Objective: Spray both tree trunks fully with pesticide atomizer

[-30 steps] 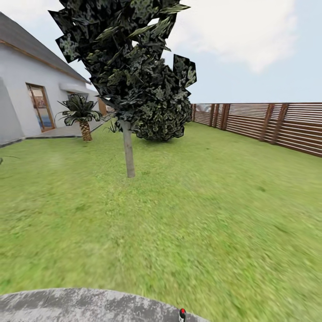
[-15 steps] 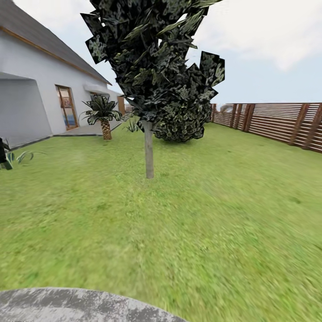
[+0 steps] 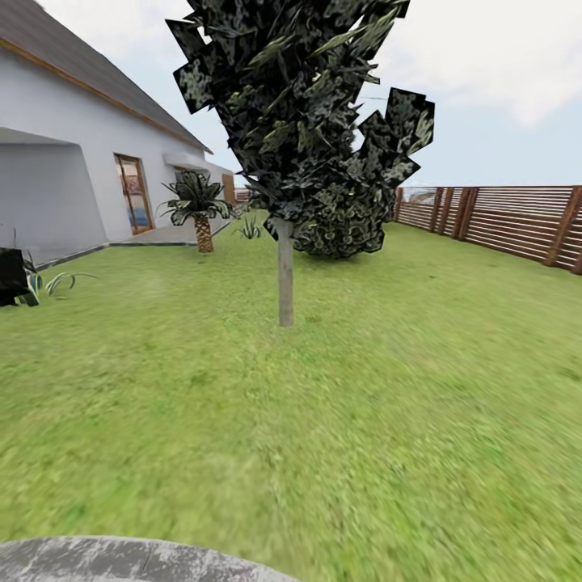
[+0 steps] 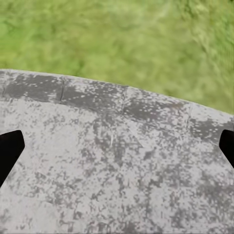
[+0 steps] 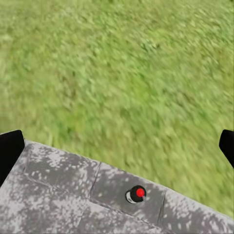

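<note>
Search-and-approach step, both tools spread and empty over grey paving point(image 4: 117, 170); next, reaching the red-capped atomizer point(image 5: 135, 194), tree trunk point(image 3: 284, 271) standing well off across lawn point(image 3: 323, 420).

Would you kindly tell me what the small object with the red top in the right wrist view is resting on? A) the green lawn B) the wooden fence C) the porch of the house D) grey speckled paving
D: in the right wrist view the small object with the red top sits on a slab of the grey speckled paving, just short of where the lawn begins.
</note>
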Controlling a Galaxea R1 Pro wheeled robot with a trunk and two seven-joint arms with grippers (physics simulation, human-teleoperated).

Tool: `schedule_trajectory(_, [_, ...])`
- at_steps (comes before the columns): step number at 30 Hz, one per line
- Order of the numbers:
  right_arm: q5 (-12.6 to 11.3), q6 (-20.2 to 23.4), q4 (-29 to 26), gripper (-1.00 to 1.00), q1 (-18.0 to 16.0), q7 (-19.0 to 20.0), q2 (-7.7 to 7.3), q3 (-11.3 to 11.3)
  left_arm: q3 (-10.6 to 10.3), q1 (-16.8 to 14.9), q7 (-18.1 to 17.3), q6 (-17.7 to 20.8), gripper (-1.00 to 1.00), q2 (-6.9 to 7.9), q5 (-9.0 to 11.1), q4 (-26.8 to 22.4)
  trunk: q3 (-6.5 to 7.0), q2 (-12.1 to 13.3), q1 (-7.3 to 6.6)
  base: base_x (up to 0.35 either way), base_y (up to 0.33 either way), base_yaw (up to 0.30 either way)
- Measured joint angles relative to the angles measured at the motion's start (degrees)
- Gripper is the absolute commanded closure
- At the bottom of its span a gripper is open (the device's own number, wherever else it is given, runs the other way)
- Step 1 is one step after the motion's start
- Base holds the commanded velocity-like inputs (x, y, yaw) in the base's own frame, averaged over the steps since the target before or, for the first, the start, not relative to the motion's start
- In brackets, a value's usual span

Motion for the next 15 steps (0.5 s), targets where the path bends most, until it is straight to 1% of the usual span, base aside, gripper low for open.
schedule_trajectory(15, [-0.04,0.00,0.05,-1.00,0.00,-0.24,-0.01,-0.11,-0.01,0.00,0.00,-0.01,-1.00,0.00,0.00,0.00,0.00,0.00,0.00,0.238,0.248,0.000])
